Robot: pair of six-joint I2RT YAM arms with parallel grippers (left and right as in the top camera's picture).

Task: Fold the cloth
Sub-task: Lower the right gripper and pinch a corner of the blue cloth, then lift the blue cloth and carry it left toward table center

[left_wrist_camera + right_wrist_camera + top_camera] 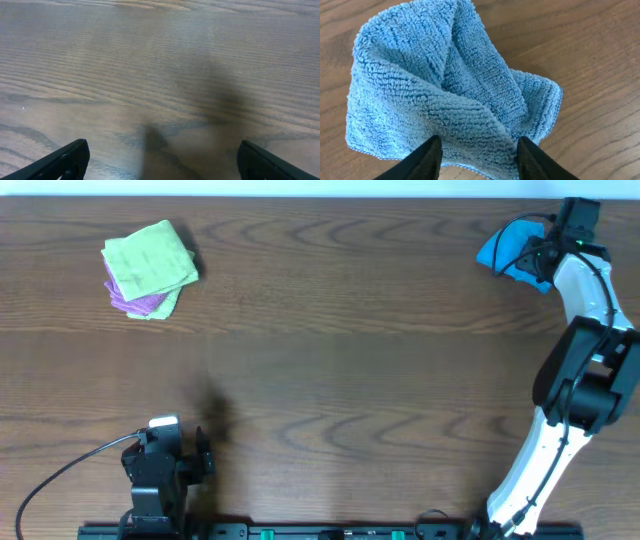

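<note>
Closest to the lens on my right wrist are the two black fingers of my right pincer (477, 150), standing partway in with a thick ridge of the cloth (445, 85) between them. I cannot tell whether they are biting on it or only standing beside it. The blue cloth sits in a crumpled heap at the far right corner of the desk (350, 330), its pleats running down toward my fingers and its hem just below them. My left pincer (165, 160) is spread wide over bare wood at the near edge, toward the left, well apart from the work. The main danger, as I judge it, is taking hold of several bunched layers instead of one clean edge; lifting that would raise a lump rather than a flap, and any fold would land crooked. Soft terry can also slide out of a light grip partway through a pull. With the cloth this near the far and right edges, a careless drag could push part of it over the side. A green cloth (150, 258) on a purple cloth (140, 302) lies at the far left corner, too far off to interfere.
</note>
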